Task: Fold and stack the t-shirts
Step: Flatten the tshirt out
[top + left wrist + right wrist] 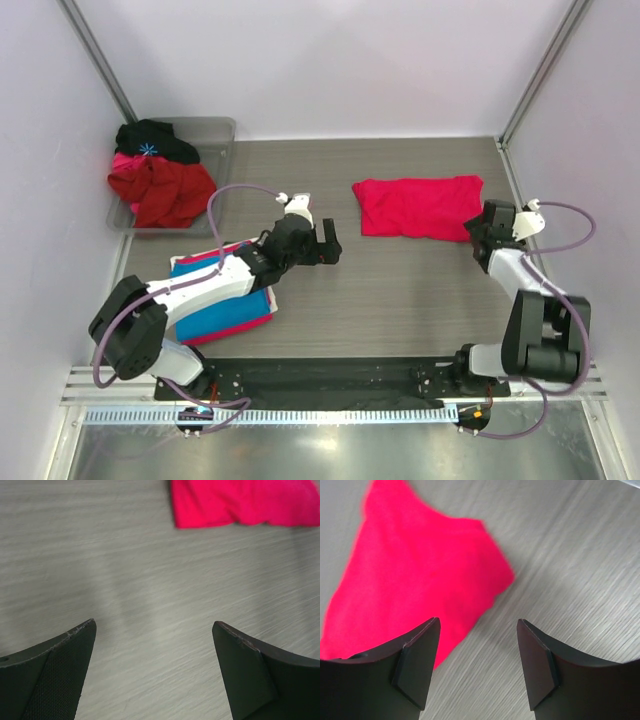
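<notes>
A bright crimson-pink t-shirt (418, 207) lies folded flat on the far right part of the table. It also shows at the top of the left wrist view, t-shirt (245, 502), and in the right wrist view, t-shirt (415, 580). A folded blue t-shirt (222, 312) rests on a pink-red t-shirt (232, 333) at the near left, partly under my left arm. My left gripper (328, 243) (154, 624) is open over bare table, left of the crimson shirt. My right gripper (477, 233) (479, 621) is open at that shirt's right edge, with the shirt's edge and table showing between its fingers.
A clear plastic bin (222, 132) at the far left holds crumpled red clothes (165, 190) and a black garment (155, 138). White walls close in the table on the left, right and back.
</notes>
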Available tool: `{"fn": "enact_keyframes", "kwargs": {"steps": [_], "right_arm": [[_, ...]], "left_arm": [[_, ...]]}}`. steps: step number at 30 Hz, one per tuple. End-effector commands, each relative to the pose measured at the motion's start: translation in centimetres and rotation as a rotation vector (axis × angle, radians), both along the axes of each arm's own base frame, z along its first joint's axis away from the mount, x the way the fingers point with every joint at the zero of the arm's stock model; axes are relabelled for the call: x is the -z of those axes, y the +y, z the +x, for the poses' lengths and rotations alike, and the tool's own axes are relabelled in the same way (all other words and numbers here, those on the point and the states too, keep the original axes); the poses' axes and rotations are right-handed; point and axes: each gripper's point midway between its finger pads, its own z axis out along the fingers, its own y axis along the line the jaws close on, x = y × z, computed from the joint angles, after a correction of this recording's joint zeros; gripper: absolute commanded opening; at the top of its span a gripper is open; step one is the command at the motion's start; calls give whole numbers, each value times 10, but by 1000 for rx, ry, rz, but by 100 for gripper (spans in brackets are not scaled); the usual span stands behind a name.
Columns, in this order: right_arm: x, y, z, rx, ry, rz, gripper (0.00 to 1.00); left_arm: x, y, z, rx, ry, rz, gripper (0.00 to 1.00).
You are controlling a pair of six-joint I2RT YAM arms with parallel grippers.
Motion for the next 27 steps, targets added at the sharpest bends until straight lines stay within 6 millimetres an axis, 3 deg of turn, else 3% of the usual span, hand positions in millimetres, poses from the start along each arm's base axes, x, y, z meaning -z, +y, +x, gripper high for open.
{"fn": "enact_keyframes", "kwargs": {"steps": [1,2,3,5,10,16,19,20,22,25,27], "right_arm": [[10,-21,9,74,31,74,69],[26,-21,11,68,76,87,69],[22,-24,21,59,74,79,69],[35,-26,25,68,112,87,69],[43,-38,37,129,125,70,65],[57,-40,52,147,129,91,50],[65,-36,60,124,140,120,35],[65,-34,60,123,138,129,17],[61,-31,60,115,130,131,1],[31,-30,57,102,86,66,1],[-4,-22,53,60,81,-15,1]], "left_arm": [[-39,-15,12,52,-155,-101,99],[-42,-18,9,75,-166,-125,99],[-48,-20,8,86,-187,-151,99],[-51,-14,7,70,-205,-150,99],[-58,-1,8,31,-229,-123,100],[-65,1,6,29,-239,-133,99],[-65,2,6,26,-237,-130,99],[-65,2,6,25,-240,-130,99],[-66,2,6,25,-240,-132,98],[-66,3,6,24,-239,-128,99],[-67,1,5,34,-234,-132,98]]}}
